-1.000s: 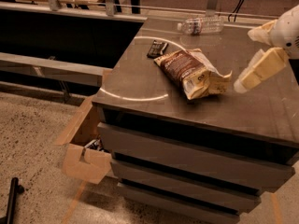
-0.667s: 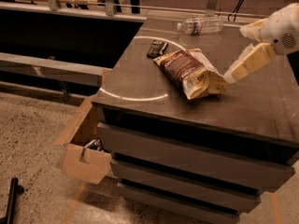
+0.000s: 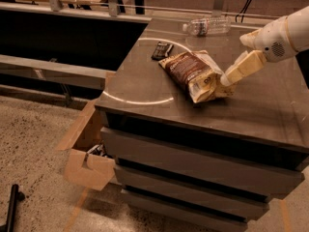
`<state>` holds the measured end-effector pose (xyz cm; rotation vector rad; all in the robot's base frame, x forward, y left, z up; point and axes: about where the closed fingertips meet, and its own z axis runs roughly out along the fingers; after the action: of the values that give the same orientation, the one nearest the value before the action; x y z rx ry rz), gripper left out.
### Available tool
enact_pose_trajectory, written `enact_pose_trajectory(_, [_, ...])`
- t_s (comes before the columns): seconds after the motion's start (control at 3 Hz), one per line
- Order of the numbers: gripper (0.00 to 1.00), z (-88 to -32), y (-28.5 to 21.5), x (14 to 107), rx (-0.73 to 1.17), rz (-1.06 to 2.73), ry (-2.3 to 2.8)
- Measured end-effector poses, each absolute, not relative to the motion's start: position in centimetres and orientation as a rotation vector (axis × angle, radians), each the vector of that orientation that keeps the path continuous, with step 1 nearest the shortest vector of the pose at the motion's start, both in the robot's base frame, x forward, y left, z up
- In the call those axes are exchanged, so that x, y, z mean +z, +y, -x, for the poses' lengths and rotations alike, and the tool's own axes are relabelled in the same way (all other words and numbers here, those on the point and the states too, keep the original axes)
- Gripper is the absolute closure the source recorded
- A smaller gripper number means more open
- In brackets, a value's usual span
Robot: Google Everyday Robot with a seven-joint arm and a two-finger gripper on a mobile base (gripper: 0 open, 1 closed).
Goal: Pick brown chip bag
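Observation:
The brown chip bag (image 3: 193, 74) lies flat on the dark counter top (image 3: 140, 88), near its middle. Its front is dark brown with pale writing and its near end is cream-yellow. My gripper (image 3: 239, 69) reaches in from the right on a white arm (image 3: 285, 33). It slants down to the left, and its tip is at the bag's right near end, touching it or just above it. The bag rests on the counter.
A clear plastic bottle (image 3: 207, 26) lies at the counter's far edge. A small black packet (image 3: 161, 50) lies left of the bag. An open cardboard box (image 3: 87, 163) stands on the floor at the counter's left. A black object (image 3: 12, 207) lies on the floor at the lower left.
My gripper has moved left and down from the counter's right side to the bag's right end. The bag, bottle and packet have not moved.

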<state>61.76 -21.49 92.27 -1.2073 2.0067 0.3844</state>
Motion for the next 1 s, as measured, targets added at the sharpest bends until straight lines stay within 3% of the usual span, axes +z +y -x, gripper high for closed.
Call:
enact_pose_trajectory(0.33, [0.00, -60.8, -22.3, 90.5, 0.415, 1.193, 2.018])
enact_pose_trajectory(0.67, [0.15, -59.8, -23.2, 88.8, 0.461, 1.212, 2.015])
enact_pose_trajectory(1.0, [0.38, -58.7, -24.0, 87.5, 0.497, 1.260, 2.014])
